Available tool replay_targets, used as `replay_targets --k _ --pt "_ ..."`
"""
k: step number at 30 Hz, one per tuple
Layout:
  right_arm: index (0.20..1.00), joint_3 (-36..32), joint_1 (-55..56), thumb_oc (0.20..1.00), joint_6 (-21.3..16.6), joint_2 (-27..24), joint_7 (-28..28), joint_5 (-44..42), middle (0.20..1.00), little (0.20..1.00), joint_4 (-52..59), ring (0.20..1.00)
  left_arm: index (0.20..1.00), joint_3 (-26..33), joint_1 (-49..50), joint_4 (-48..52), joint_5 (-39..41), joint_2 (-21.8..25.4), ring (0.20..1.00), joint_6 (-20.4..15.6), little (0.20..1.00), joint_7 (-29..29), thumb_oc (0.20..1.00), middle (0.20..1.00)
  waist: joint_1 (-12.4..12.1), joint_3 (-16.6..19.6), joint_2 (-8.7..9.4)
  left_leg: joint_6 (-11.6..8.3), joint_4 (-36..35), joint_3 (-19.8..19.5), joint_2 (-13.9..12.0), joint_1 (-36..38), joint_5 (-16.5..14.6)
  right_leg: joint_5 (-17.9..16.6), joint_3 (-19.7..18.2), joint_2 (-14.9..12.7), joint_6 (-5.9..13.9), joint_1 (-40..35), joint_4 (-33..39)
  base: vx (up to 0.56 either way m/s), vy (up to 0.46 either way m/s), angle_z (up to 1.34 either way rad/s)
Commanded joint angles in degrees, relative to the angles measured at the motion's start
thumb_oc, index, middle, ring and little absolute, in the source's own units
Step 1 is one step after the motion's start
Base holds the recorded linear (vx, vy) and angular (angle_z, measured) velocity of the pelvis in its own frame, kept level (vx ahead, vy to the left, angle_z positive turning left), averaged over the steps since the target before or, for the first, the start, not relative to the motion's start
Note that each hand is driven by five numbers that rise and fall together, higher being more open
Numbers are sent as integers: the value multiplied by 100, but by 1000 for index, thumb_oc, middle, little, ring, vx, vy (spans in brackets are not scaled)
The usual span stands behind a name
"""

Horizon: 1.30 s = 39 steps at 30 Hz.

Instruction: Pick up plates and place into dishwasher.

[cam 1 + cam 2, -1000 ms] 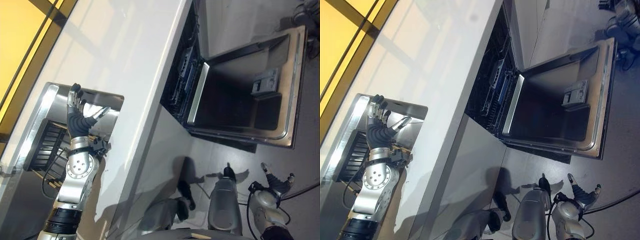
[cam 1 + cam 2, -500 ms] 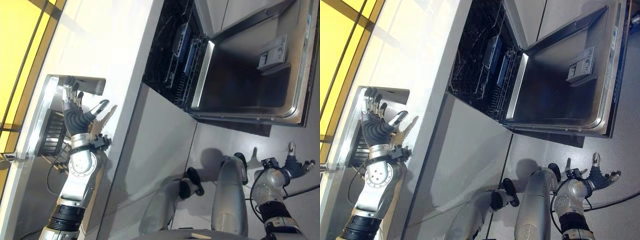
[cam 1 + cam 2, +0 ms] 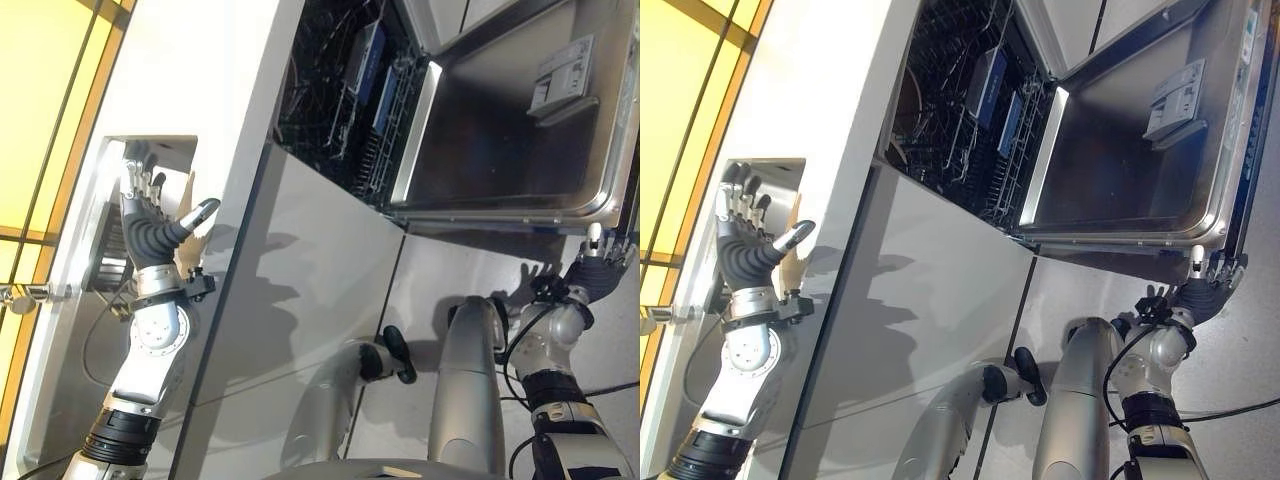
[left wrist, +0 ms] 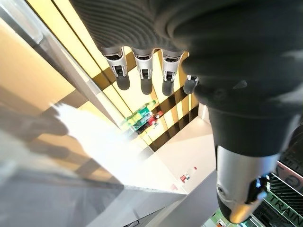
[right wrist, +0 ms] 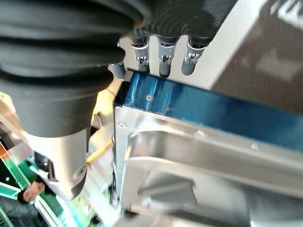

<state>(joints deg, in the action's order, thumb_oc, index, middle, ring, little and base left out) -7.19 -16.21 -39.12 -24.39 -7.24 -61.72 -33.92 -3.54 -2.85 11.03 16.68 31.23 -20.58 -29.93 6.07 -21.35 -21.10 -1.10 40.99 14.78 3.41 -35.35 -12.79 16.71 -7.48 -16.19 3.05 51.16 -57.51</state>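
Your left robot hand (image 3: 150, 232) hangs wide open over the sink (image 3: 110, 205); your right robot hand (image 3: 1202, 293), fingers straight, touches the dishwasher door's (image 3: 1140, 160) corner.

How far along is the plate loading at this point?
Done: the dishwasher door is folded down and the rack is exposed. In hand: nothing; the left hand is open above the sink, and the right hand is open at the corner of the door. Left: picking up plates and racking them. I cannot make out plates in these views.
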Motion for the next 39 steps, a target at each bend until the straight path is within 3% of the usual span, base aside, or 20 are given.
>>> replay_targets --k 1,6,10,21,30,32,39 --pt "1000 204 -992 1000 608 -445 1691 -215 1000 1000 536 1000 1000 -135 25 -37 172 -183 1000 112 1000 211 1000 1000 44 -844 -433 242 283 -55 187 -359 -138 365 301 59 -349 -42 -328 -29 -54 5" --pt "1000 359 -1579 1000 1608 -885 2692 -930 1000 1000 396 1000 1000 -75 -143 -26 333 -14 1000 151 1000 387 1000 1000 -83 -844 -434 227 300 -105 222 -448 -81 365 309 22 -358 55 -424 -25 -33 -8" --pt "1000 533 -1959 1000 1965 -1166 2965 -1024 1000 1000 397 1000 1000 4 -181 -5 490 89 1000 211 1000 524 1000 1000 -169 -844 -422 220 305 -150 265 -418 -52 374 344 -1 -383 27 -473 7 -10 -5" --pt "1000 1206 -2401 1000 2808 -1062 2626 -468 1000 1000 1799 1000 1000 107 -185 11 764 166 1000 267 1000 809 1000 1000 -350 -843 -280 198 112 -320 315 -172 33 276 484 -44 -375 -318 -198 19 12 0" --pt "1000 1841 -2343 1000 2989 -539 2523 -4 1000 1000 2579 1000 1000 127 -393 -42 744 100 1000 362 1000 823 1000 1000 -470 -821 -188 196 -571 -439 408 409 299 68 640 -108 -337 -1043 472 42 61 0" --pt "1000 1898 -2352 1000 3003 -471 2526 89 1000 1000 2585 1000 1000 115 -453 -67 751 103 1000 430 1000 821 1000 1000 -541 -761 -176 248 -785 -457 417 559 481 -162 736 -176 -370 -1230 721 4 90 1" --pt "1000 1842 -2163 1000 2813 -388 2421 200 1000 1000 2623 1000 1000 203 -305 -165 818 81 1000 514 1000 981 1000 1000 -816 -386 -3 282 -1266 -691 490 1276 510 -360 1074 -442 -313 -2172 1393 111 80 6"
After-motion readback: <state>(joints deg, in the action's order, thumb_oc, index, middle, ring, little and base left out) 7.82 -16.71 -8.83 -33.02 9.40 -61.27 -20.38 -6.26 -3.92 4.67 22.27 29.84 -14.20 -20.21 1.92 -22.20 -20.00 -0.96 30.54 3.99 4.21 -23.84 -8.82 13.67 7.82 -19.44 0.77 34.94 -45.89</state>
